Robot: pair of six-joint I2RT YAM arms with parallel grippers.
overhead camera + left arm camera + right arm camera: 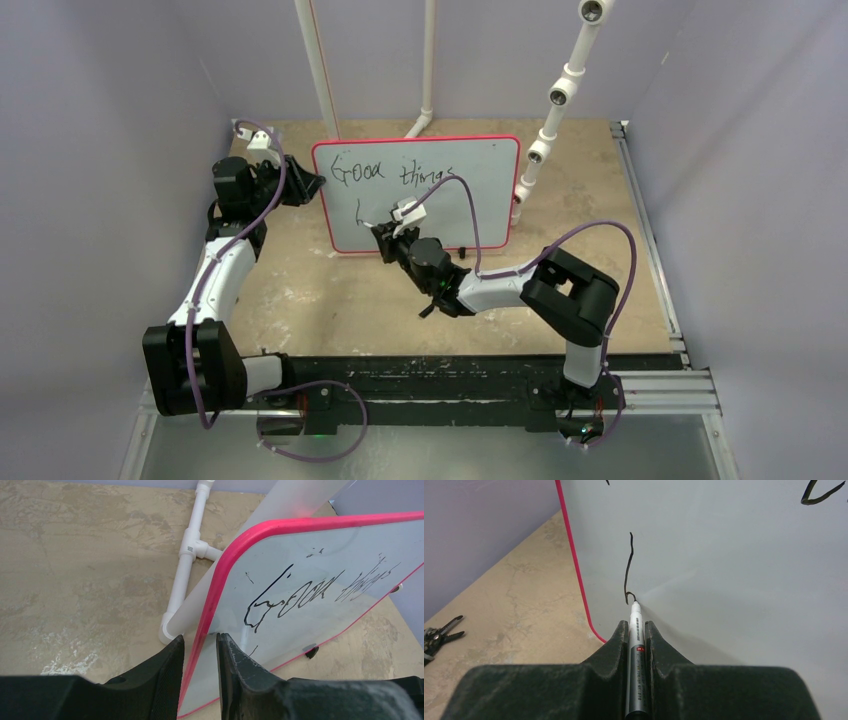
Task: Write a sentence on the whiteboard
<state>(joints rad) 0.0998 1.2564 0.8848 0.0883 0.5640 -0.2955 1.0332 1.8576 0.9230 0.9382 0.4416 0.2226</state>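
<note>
The left gripper (200, 642) is pinching the whiteboard (320, 565) by its left rim. The right gripper (637, 627) is squeezing a marker (635, 614), whose tip is touching the board under the sentence (395, 174).

Open tabletop (320, 300) before the upright whiteboard (495, 200); white pipes (322, 80) close behind.

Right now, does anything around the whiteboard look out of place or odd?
A small black hand tool, pliers-like, lies loose on the table off to the left of the whiteboard, unrelated to writing. A few stray black specks sit above the sentence. Otherwise nothing stands out.
</note>
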